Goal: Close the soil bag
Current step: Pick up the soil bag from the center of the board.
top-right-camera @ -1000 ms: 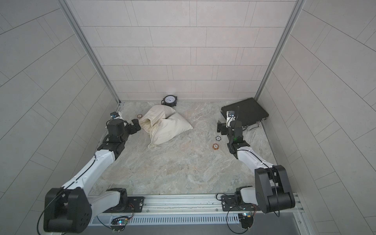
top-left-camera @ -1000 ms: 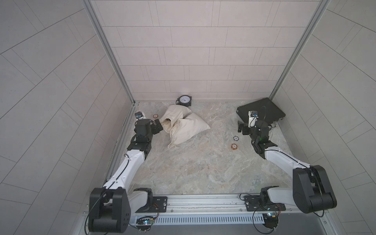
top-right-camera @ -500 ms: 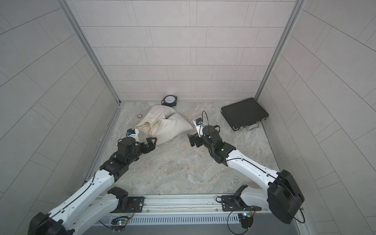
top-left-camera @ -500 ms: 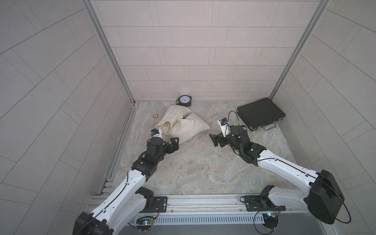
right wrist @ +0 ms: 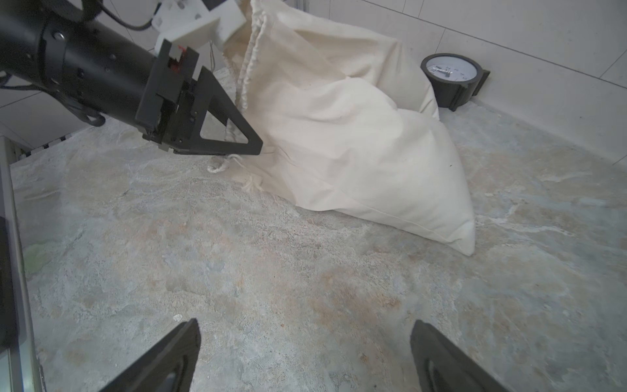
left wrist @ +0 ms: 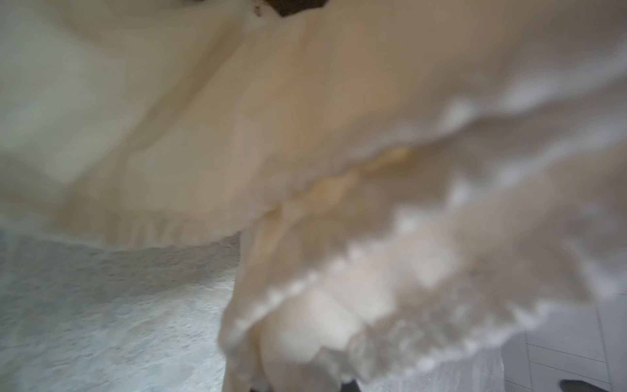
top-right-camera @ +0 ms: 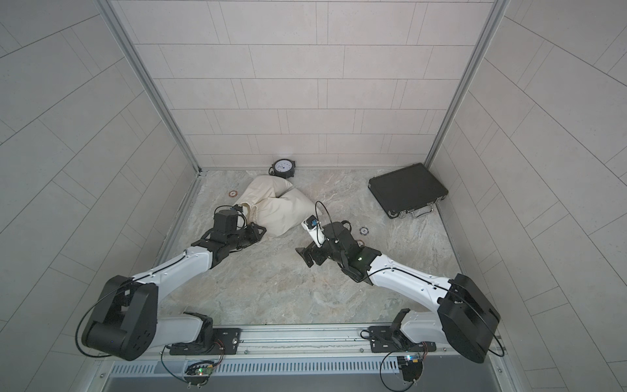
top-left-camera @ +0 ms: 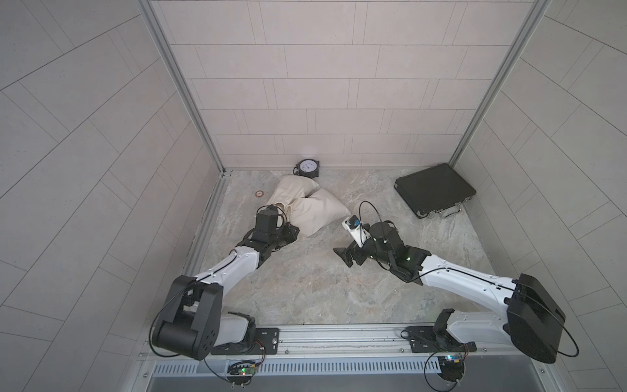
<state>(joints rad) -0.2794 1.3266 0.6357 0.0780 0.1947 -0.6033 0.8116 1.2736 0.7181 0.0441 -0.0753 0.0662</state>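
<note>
Left claw [top-left-camera: 293, 232]: jaws drawn nearly together on bunched cloth at the frilled mouth of the soil bag [top-left-camera: 315, 210]. The left wrist view is a blur of cloth, so the exact bite is unclear. A loose cord [right wrist: 224, 164] lies on the floor just under the tip.

The bag is slumped on its side, running from the claw toward 1 o'clock. Its far end is just beside a dial [top-left-camera: 307, 167] at the back wall.

Right claw [right wrist: 305, 322]: spread wide, holding nothing, low over bare floor at 4 o'clock of the left claw. The bag's near corner is at its 12 o'clock, apart from it.

Room: open stone floor [top-left-camera: 305, 288] from 5 to 7 o'clock, side wall close at 9.

Around:
- Small ring [top-left-camera: 259, 193] at 11 o'clock of the left claw.
- Black case [top-left-camera: 434, 188] at 2 o'clock of the floor, shut.
- Two chips [top-right-camera: 363, 230] beside the right arm.
</note>
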